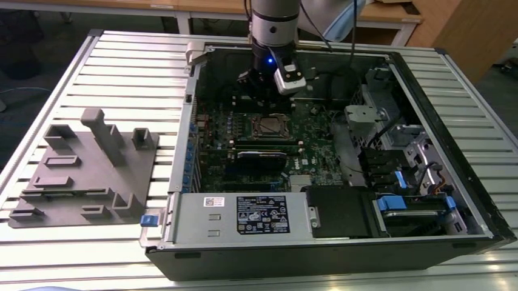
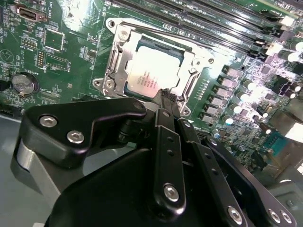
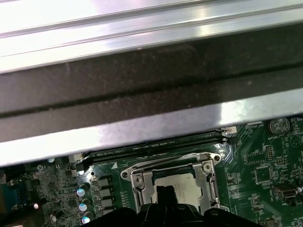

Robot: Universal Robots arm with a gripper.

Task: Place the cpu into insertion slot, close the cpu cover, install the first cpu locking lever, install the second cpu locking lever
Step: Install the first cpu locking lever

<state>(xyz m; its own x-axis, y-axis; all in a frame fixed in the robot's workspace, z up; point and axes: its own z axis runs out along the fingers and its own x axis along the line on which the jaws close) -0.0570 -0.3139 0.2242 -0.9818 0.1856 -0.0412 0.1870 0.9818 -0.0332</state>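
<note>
The gripper [image 2: 166, 97] is hanging just above the near edge of the socket, its dark fingers [image 2: 163, 142] drawn together to a narrow tip and carrying nothing. In both wrist views that tip is lying over the border of the cpu [image 2: 151, 71], which is sitting flat inside the insertion slot [image 3: 142, 182]. The cpu cover [image 2: 116, 52] is lying down around the chip, its silvery frame bordering the dull metal top; the placing and cover steps look done. The narrow tip is probably suiting work on the thin wire levers beside the frame; whether either lever is latched I cannot tell.

In the exterior view the arm [image 1: 273, 24] is reaching straight down into the open computer case [image 1: 453, 200], toward its far wall. Room is tight: memory slots [image 2: 213, 19] are running along one side of the socket, capacitors [image 2: 227, 118] along another, and the case wall [image 3: 142, 94] is standing near.
</note>
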